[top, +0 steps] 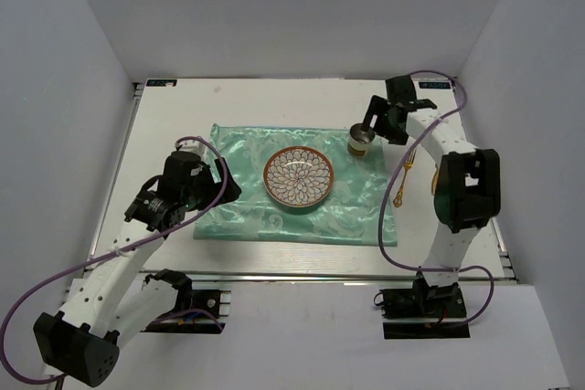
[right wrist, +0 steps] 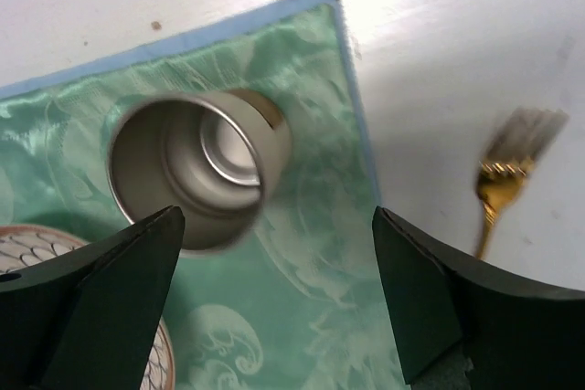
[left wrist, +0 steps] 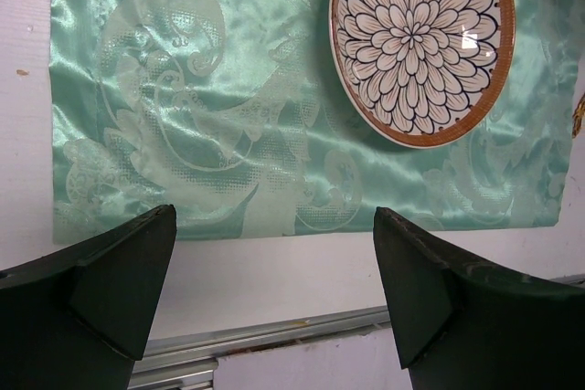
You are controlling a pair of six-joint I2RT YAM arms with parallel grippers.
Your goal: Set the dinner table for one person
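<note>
The white dinner table (top: 256, 102) carries a mint-green cloth (top: 247, 216). A round plate (top: 299, 177) with a petal pattern and a brown rim lies in the cloth's middle. An empty metal cup (top: 360, 142) stands upright on the cloth's far right corner. A gold fork (top: 403, 180) lies on the bare table to the right of the cloth. My right gripper (top: 370, 123) is open and empty, hovering just beyond the cup (right wrist: 196, 166), with the fork (right wrist: 503, 180) off to its right. My left gripper (top: 227, 187) is open and empty over the cloth's left part, with the plate (left wrist: 416, 38) ahead of it.
The aluminium rail (left wrist: 274, 331) runs along the table's near edge. White walls close the table in on the left, right and back. Purple cables loop from both arms; the right one (top: 388, 226) hangs over the cloth's right edge.
</note>
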